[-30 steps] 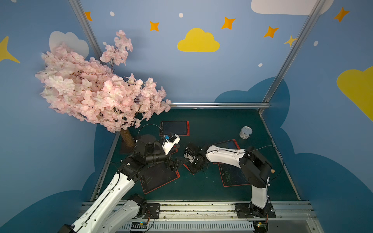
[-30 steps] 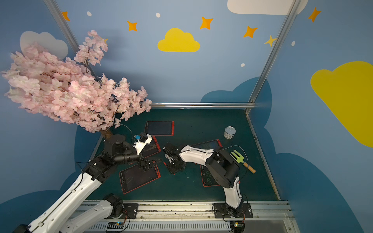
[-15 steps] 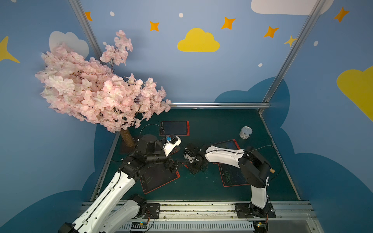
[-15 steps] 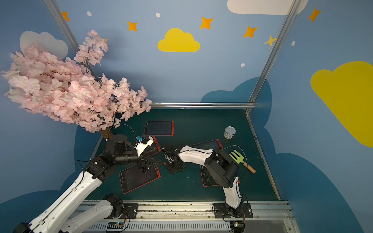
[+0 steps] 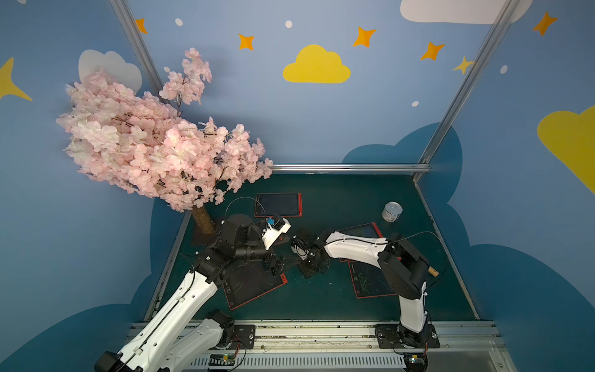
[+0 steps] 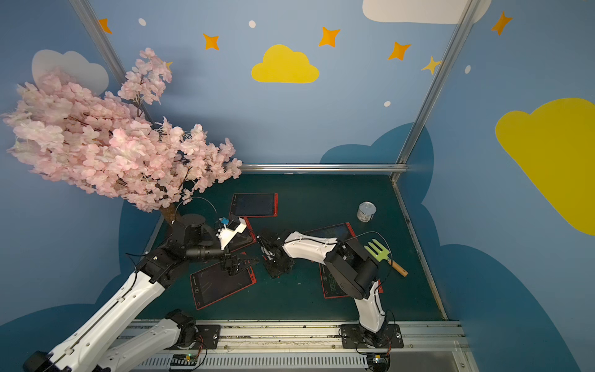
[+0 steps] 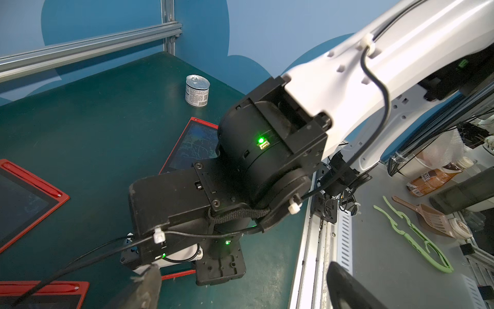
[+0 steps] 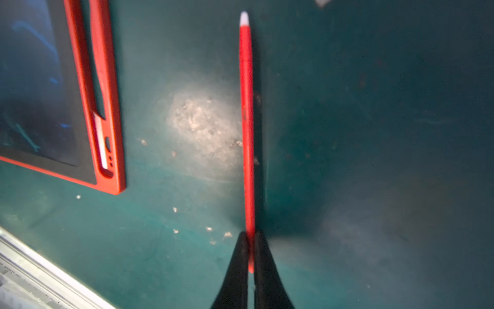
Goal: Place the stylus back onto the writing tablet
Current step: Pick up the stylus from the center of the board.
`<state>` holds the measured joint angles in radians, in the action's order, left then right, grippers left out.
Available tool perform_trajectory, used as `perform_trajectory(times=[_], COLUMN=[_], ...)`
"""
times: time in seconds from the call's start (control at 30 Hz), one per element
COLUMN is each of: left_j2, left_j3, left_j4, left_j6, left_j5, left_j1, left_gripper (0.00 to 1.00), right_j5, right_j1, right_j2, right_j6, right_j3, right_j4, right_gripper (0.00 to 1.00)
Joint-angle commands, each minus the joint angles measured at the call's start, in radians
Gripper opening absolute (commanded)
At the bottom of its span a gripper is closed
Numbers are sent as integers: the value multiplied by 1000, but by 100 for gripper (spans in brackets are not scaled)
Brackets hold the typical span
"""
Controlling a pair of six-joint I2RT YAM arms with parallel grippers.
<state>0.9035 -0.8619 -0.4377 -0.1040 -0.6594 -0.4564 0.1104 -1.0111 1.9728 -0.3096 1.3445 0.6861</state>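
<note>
1. The tabletop (image 5: 338,199) is dark green and flat, with a pale scuffed patch and crumbs in the right wrist view.
2. Red-framed tablets lie flat on it: rear tablet (image 5: 278,205), left-front tablet (image 5: 254,286), right-rear tablet (image 6: 338,229), right-front tablet (image 5: 365,283), and a partly hidden fifth tablet (image 6: 244,240).
3. A tin can (image 5: 392,211) stands upright, right rear.
4. A garden fork (image 6: 378,252) lies near the right edge.
5. A tree trunk (image 5: 203,219) stands in the left rear corner.
6. A red stylus (image 8: 247,120) appears to rest on bare surface.

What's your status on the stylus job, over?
Left gripper open. Right gripper shut on stylus tail. Stylus beside tablet, slot looks empty. Only crumbs between them.
</note>
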Motion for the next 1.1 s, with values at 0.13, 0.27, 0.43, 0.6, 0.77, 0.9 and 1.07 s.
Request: perform_trajectory(times=[0.13, 0.27, 0.43, 0.6, 0.77, 0.9, 1.07], left_j2=[2, 5, 7, 15, 15, 15, 16], left_j3=[-16, -18, -19, -19, -20, -20, -20], left_j4=[10, 8, 8, 7, 4, 5, 4], left_j6=[6, 5, 7, 9, 9, 10, 10], left_j5=[-22, -21, -21, -26, -29, -27, -29], left_j1=[3, 3, 4, 4, 4, 4, 4], left_gripper=[95, 95, 95, 94, 94, 94, 94], right_j5=[-35, -41, -53, -65, -95, -110, -132], right_j1=[-14, -18, -23, -27, -32, -36, -42], right_j2=[42, 46, 55, 64, 76, 81, 78], right_j6=[5, 5, 5, 3, 1, -2, -6], right_j3=[27, 31, 40, 55, 69, 74, 73], right_j4=[26, 29, 33, 38, 50, 53, 53], right_gripper=[4, 2, 9, 10, 11, 5, 8])
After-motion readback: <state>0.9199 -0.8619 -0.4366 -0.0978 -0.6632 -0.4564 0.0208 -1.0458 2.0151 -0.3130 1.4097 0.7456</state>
